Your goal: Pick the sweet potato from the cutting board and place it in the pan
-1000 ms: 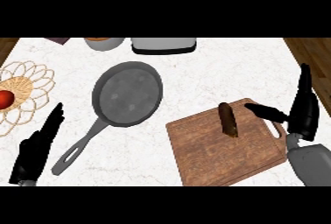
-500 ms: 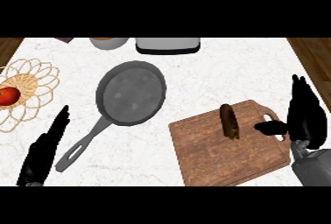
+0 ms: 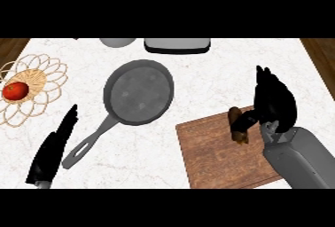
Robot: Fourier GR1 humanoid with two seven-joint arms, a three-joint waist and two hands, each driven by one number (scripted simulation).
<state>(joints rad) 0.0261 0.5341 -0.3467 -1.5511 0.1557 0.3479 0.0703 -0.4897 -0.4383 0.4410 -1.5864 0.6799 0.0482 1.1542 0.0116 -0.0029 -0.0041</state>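
The white marble table (image 3: 196,80) carries a wooden cutting board (image 3: 222,155) at lower right and a grey pan (image 3: 138,97) left of it, handle toward the lower left. The right hand (image 3: 271,102) holds its thumb over the sweet potato (image 3: 237,126), which lies on the board's top edge, long axis nearly upright in view. The left hand (image 3: 56,148) rests open at lower left.

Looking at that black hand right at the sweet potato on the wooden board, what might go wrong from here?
1. The right hand has only its thumb over the sweet potato, so it may roll or slip on the cutting board as the fingers close.
2. The potato must cross bare counter to the pan; it could fall short.
3. The pan's long handle points toward the left hand, so a bump could shift the pan.
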